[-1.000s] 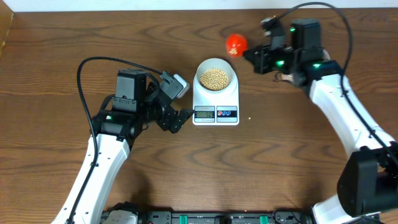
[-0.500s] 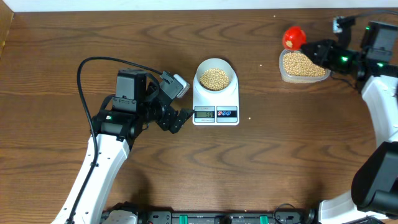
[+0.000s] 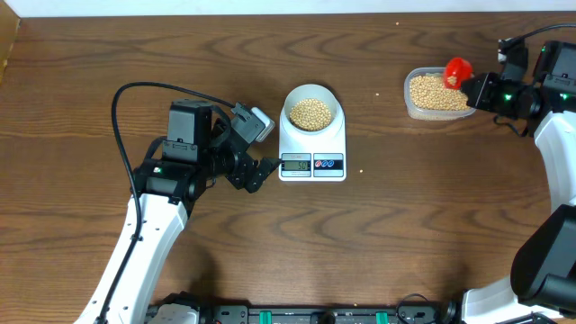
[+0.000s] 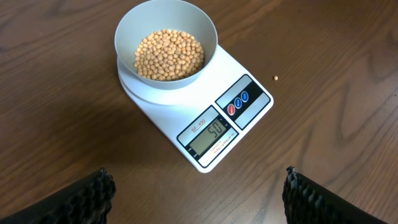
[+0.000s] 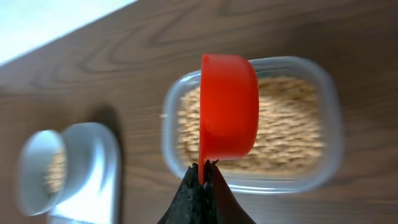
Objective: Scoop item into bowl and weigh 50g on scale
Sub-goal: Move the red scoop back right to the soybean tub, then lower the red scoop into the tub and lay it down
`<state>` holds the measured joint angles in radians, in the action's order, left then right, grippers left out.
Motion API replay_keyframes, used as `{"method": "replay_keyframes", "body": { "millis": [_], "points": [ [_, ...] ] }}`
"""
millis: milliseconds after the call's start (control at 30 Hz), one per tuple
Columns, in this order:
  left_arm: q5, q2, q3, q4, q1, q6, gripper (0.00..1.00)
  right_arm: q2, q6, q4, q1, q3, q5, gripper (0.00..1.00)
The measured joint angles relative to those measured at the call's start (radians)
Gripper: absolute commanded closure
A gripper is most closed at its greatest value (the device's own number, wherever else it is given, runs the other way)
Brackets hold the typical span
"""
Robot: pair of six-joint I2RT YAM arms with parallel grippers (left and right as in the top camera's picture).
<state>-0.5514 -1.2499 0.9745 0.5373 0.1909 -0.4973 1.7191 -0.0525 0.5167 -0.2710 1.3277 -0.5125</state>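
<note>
The pale bowl (image 4: 208,37) stands on the white scale (image 4: 249,115) and holds a heap of tan beans (image 4: 169,55); the display reads 50. My left gripper (image 4: 199,191) hangs open just left of and in front of the scale (image 3: 335,144), nothing between its fingers (image 4: 93,194). Far right, my right gripper (image 5: 203,169) is shut on the handle of a red scoop (image 5: 229,106). The scoop (image 3: 457,70) hovers turned on its side over the clear tub (image 5: 329,106) of beans (image 5: 286,124). A few beans show inside it.
A single stray bean (image 4: 275,78) lies on the wood right of the scale. The left arm's black cable (image 3: 121,99) loops over the table on the left. The tub (image 3: 409,106) sits near the table's back right edge.
My right gripper has carried the red scoop rightwards from beside the bowl to above the tub. The left arm, bowl and scale have not moved.
</note>
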Motion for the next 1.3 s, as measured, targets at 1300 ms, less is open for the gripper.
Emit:
{"method": "replay_keyframes", "body": {
  "millis": [1300],
  "points": [
    [0.000,0.000,0.000,0.000,0.000,0.000,0.11,0.000,0.344,-0.003,0.129,0.000,0.423,0.99]
  ]
}}
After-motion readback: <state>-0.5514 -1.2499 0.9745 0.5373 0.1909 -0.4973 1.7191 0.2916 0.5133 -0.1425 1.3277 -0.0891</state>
